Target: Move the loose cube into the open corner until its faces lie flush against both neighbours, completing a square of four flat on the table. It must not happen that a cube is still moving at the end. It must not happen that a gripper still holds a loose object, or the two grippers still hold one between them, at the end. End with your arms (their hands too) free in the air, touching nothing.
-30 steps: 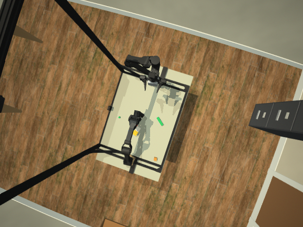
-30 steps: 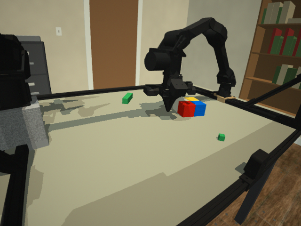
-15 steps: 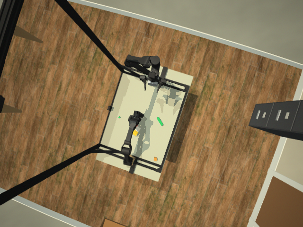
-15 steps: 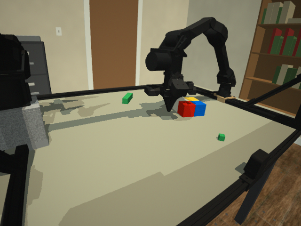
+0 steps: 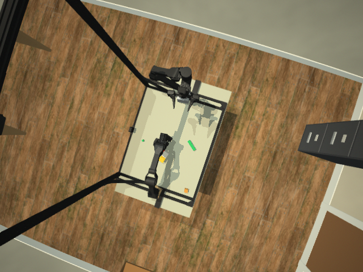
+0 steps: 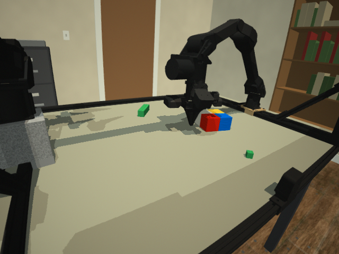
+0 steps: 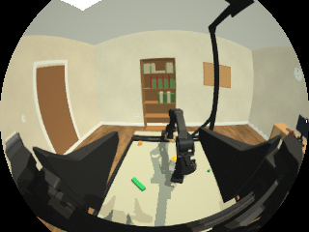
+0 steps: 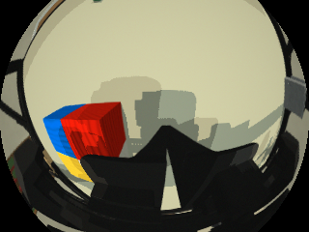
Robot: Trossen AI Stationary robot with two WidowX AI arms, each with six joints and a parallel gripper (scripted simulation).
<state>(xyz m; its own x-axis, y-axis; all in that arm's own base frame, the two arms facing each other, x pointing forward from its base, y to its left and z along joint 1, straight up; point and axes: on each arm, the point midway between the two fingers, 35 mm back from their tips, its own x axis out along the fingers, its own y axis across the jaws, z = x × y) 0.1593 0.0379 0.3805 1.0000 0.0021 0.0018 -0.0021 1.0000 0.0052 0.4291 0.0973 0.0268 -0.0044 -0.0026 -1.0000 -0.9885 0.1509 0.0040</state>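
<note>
Far left, your left gripper (image 5: 181, 106) (image 7: 158, 134) is spread wide with nothing in it, up in the air. Past it you see a grey cabinet (image 5: 328, 146) (image 6: 42, 76) and a brown door (image 6: 127, 49) (image 7: 50, 97). A green bar (image 5: 191, 145) (image 6: 143, 110) (image 7: 138, 184) lies flat on the pale table (image 5: 161, 114) (image 6: 131, 169) (image 7: 123, 195) (image 8: 193, 48), which looks smooth and level, with dark shadows on it.

Next, your right gripper (image 6: 191, 125) (image 8: 165, 130) points down, pressed together, pinching nothing. Just beside it sits the pale grey cube (image 5: 165, 153) (image 6: 202, 112), likely your loose one. It is behind the red cube (image 6: 210, 122) (image 8: 98, 130) and next to the yellow cube (image 5: 161, 159) (image 6: 215, 111) (image 7: 174, 159) (image 8: 73, 166). You can't tell if its sides are flush.

It looks hard, stiff and light, so it should slide easily and not break. If it needs a nudge, push low in the middle of an outside face; a push near the edge may twist it. The blue cube (image 6: 224, 121) (image 8: 57, 126) could slide too. To the right are a tiny green cube (image 5: 143, 140) (image 6: 249, 154) (image 7: 209, 170) and a bookshelf (image 6: 306, 29) (image 7: 142, 92).
</note>
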